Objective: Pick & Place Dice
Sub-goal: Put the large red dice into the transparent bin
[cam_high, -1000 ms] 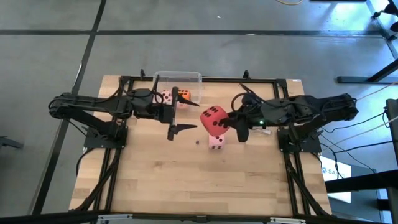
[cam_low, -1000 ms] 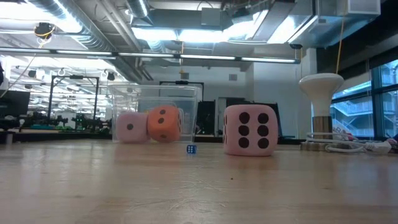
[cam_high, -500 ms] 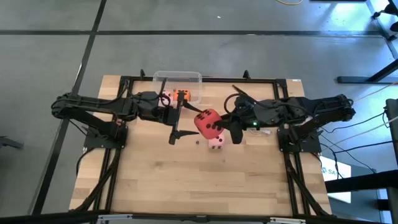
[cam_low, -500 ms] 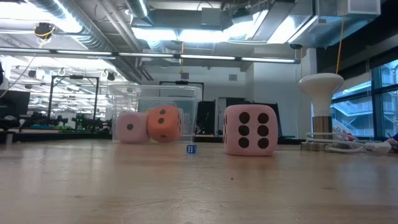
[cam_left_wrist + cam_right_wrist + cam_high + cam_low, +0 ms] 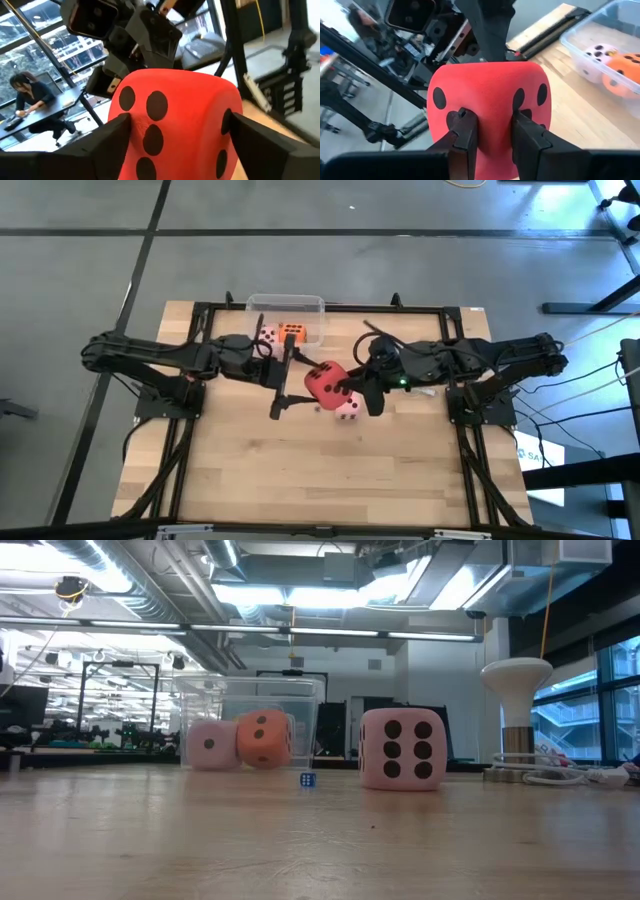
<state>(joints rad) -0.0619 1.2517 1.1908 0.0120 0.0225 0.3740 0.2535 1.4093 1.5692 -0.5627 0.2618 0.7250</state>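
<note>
A red die with dark pips (image 5: 322,383) hangs above the table's middle, with my right gripper (image 5: 492,131) shut on it. My left gripper (image 5: 284,384) is open and level. One of its fingers stands on either side of the red die (image 5: 175,115), opposite the right gripper. A pale pink die (image 5: 402,748) rests flat on the table below the red one. A pink die (image 5: 268,335) and an orange die (image 5: 293,332) lie in a clear tub (image 5: 312,306) at the far edge. My right gripper pinches a fold of the red die's face (image 5: 492,107) between its two fingers (image 5: 465,131); the soft face is dented in there. The fingers come from the table's right, slanting a little down. The die is lifted clear of the table. My left gripper's fingers (image 5: 107,142) flank two opposite sides of the die; whether they touch it I cannot tell.
A tiny blue die (image 5: 307,780) lies on the table between the tub and the pale pink die. A black frame (image 5: 200,308) runs round the wooden table top. Bare wood spreads over the near half (image 5: 330,470).
My right gripper has carried the red die toward the table's left, clear of the table, until it came between my left gripper's fingers. My left gripper has come a little toward the die and the near edge, and has rolled slightly.
</note>
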